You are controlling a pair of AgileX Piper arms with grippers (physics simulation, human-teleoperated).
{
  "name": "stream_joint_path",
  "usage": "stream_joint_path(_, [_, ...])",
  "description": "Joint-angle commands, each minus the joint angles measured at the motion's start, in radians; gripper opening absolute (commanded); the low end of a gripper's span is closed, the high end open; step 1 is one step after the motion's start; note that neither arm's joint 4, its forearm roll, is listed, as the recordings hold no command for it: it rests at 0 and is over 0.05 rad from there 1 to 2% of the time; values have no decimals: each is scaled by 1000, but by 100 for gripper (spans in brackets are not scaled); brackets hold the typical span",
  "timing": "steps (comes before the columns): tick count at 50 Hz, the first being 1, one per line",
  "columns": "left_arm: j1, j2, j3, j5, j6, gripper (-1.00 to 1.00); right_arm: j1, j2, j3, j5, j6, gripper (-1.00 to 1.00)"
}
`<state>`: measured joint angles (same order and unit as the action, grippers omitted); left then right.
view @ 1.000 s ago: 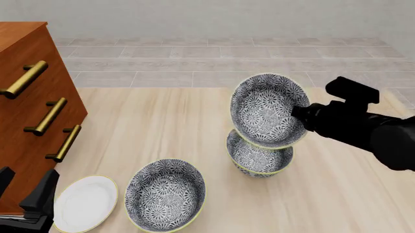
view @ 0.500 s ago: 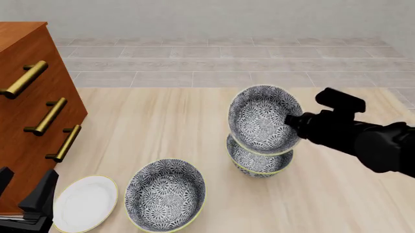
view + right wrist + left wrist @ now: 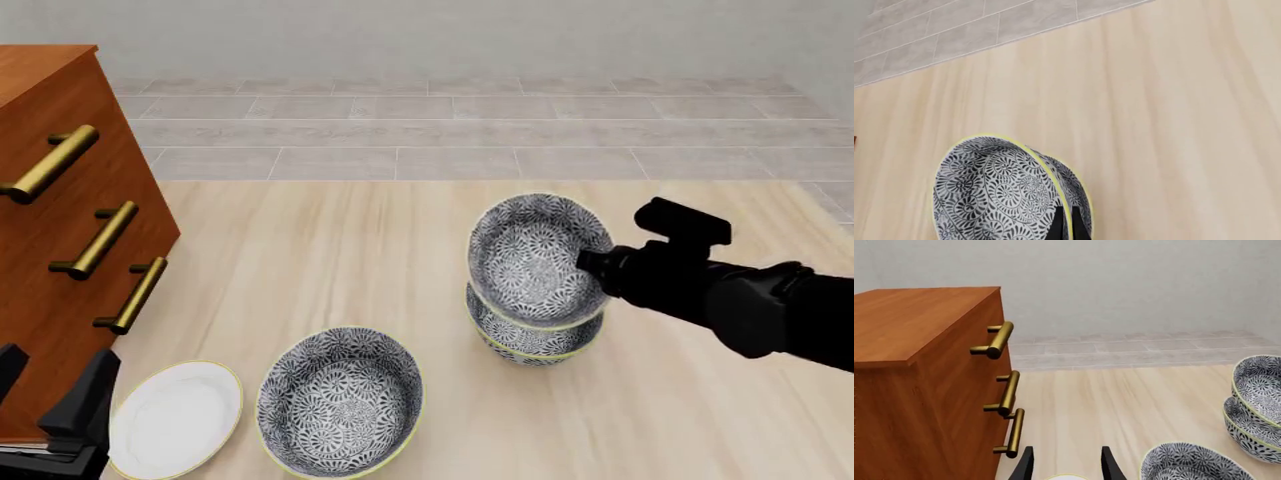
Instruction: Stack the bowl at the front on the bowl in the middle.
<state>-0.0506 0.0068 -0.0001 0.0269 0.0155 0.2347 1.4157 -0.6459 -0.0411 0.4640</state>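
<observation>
Right end effector (image 3: 589, 262) clamped on the rim of the bowl at the front (image 3: 534, 258), which is tilted, its mouth turned away from the fingers, its underside just above or touching the bowl in the middle (image 3: 534, 335) directly beneath — contact cannot be told. In the right wrist view the fingers (image 3: 1056, 226) pinch the thin rim wall, one inside, one outside. The bowl looks rigid, glazed, probably slippery and breakable; the rim is the natural hold. Left end effector (image 3: 1066, 466) idles with fingers apart, well off to the side, above a white plate (image 3: 174, 418) and beside a third bowl (image 3: 339, 402) — only its fingertips show. The right fingertips are in view at the rim.
</observation>
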Motion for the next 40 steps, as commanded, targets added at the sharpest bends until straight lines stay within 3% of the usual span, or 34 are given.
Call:
stream_joint_path(1, [-1,8,-1,-6,1,100,-2,48,2,-37,2,-100])
stream_joint_path(40, [2,1,0,-3,5,100,-8,79,39,-81,-19,-100])
